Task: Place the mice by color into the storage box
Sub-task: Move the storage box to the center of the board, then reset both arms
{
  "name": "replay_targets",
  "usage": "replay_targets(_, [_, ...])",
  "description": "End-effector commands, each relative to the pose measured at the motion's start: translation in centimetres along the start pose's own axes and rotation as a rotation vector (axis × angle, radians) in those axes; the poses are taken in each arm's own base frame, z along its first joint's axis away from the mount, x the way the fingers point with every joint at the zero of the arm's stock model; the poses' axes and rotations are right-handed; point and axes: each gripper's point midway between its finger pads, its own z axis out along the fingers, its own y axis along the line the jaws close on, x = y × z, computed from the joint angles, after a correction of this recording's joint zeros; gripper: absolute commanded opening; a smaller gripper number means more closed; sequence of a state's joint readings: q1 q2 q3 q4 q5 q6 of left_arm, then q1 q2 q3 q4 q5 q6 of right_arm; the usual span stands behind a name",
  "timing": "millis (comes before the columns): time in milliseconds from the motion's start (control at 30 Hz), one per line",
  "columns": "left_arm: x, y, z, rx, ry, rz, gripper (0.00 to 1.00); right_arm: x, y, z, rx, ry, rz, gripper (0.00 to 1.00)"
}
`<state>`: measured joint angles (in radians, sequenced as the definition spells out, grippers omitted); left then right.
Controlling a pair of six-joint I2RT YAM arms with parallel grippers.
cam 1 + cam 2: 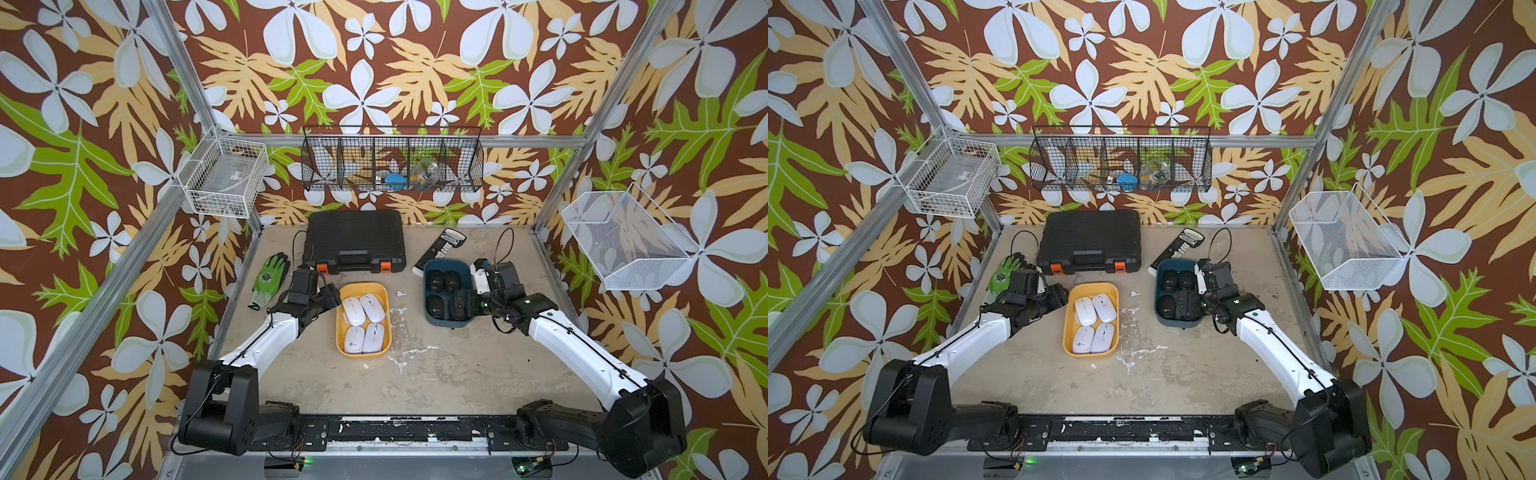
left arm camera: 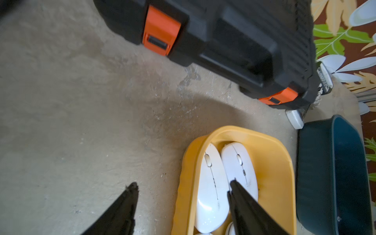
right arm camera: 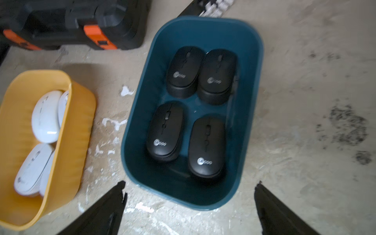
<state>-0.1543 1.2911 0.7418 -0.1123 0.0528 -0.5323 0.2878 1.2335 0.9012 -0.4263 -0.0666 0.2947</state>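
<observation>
Jaws apart, empty on left gripper (image 2: 183,184) and right gripper (image 3: 189,184) — left finger (image 2: 254,213) overhangs yellow bin (image 2: 272,162) rim, so a low pull-back could tip it.

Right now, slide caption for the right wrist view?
Four matte black oval mice sorted in the dark teal plastic bin, right tool open above.
</observation>
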Motion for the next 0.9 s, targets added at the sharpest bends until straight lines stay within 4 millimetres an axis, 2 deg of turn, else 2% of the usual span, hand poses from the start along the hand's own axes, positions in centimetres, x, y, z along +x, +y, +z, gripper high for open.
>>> replay_targets(0, [-4.0, -0.8, -1.6, 0.027, -0.155, 0.073, 0.87, -3.0, -3.6, -0.4, 0.117, -0.141, -0.007, 1.0])
replay_targets(67, [-6.0, -0.5, -2.4, 0.02, -0.229, 0.102, 0.95, -3.7, -6.5, -0.5, 0.193, -0.202, 0.025, 1.0])
replay_targets(133, [-7.9, 1.3, -2.6, -0.034, -0.282, 0.09, 0.97, -4.3, -9.8, -0.5, 0.268, -0.277, 0.068, 1.0])
replay_targets(167, [-8.5, 1.9, -2.4, -0.035, -0.298, 0.077, 0.98, -4.4, -10.8, -0.4, 0.282, -0.305, 0.079, 1.0])
replay_targets(333, [-9.2, 4.2, -1.2, -0.048, -0.454, 0.099, 1.0, -3.6, -14.7, 0.4, 0.328, -0.441, 0.124, 1.0])
replay_targets(500, [-8.4, 5.6, -3.6, -0.064, -0.692, 0.215, 1.0, -3.0, -15.4, 0.5, 0.352, -0.583, 0.075, 1.0])
replay_targets(633, [-8.5, 6.1, -4.8, -0.108, -0.754, 0.283, 1.0, -2.1, -15.1, 0.5, 0.345, -0.653, 0.035, 1.0])
replay_targets(767, [-7.9, 3.8, -4.1, -0.001, -0.718, 0.38, 1.0, -1.5, -14.1, 0.1, 0.288, -0.742, 0.024, 1.0])
replay_targets(867, [-6.6, 3.1, -4.6, 0.059, -0.714, 0.418, 1.0, -1.0, -13.3, -0.1, 0.257, -0.782, -0.004, 1.0])
